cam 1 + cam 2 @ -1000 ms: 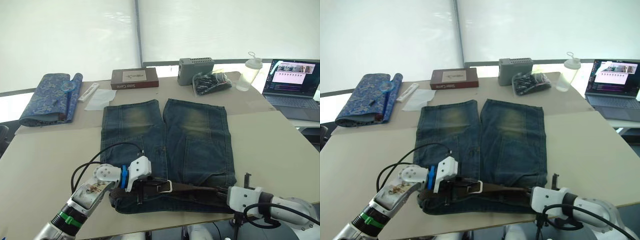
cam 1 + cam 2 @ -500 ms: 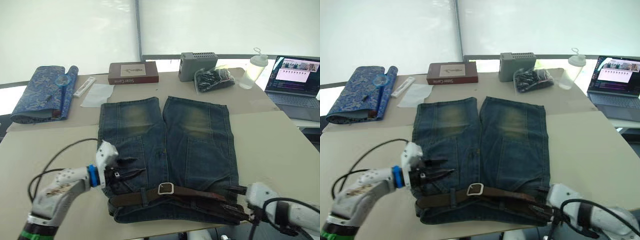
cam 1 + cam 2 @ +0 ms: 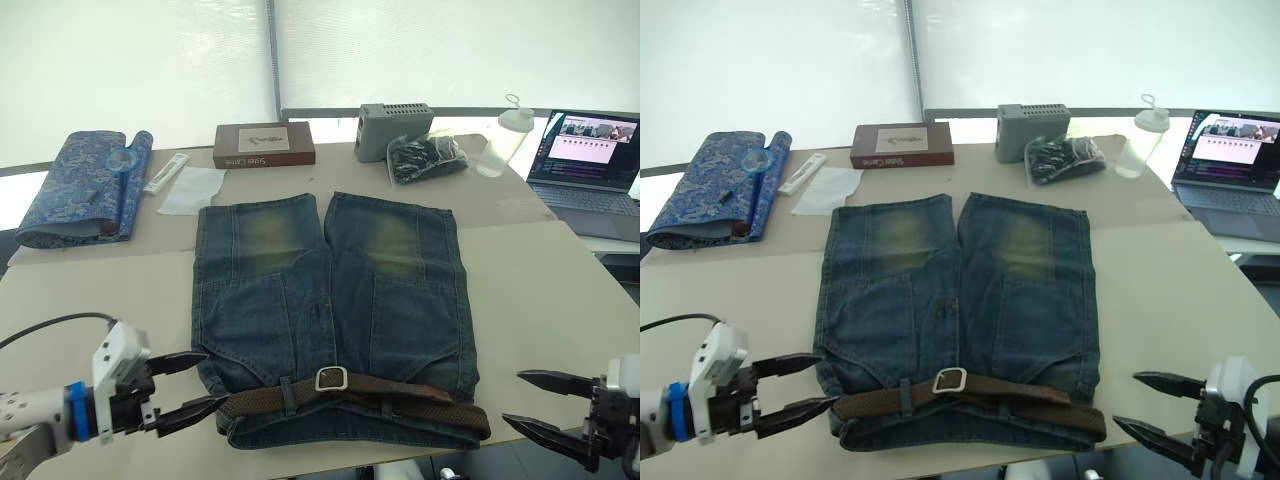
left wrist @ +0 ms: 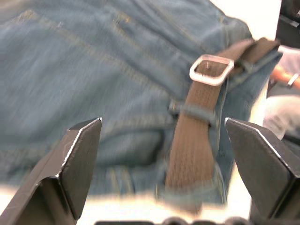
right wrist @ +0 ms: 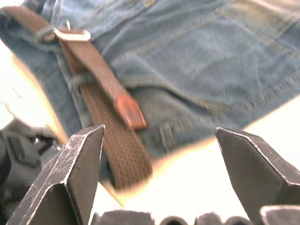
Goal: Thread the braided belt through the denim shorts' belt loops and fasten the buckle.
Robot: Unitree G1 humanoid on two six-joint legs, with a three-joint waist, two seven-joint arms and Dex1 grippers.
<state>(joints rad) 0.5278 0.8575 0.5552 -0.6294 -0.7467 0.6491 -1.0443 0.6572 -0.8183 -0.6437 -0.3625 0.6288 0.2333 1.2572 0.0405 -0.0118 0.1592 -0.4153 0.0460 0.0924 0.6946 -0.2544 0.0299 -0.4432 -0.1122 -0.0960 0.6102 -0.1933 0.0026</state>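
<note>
The denim shorts (image 3: 330, 290) lie flat on the table, waistband toward me. The braided belt (image 3: 400, 392) runs along the waistband under a belt loop (image 3: 287, 392), with its silver buckle (image 3: 331, 378) at the middle. In the right wrist view the belt's leather tip (image 5: 131, 111) lies on the belt's right part. My left gripper (image 3: 217, 377) is open just left of the waistband, holding nothing. My right gripper (image 3: 511, 397) is open off the belt's right end, also holding nothing.
At the back of the table stand a folded blue patterned cloth (image 3: 85, 185), a brown box (image 3: 263, 145), a grey box (image 3: 395, 130), a black bag (image 3: 425, 158), a clear bottle (image 3: 503, 140) and a laptop (image 3: 590, 160). The table's front edge runs just below the waistband.
Both grippers were shut at the belt; they have opened and drawn back outward, left to the left, right to the right. The belt stays on the waistband.
</note>
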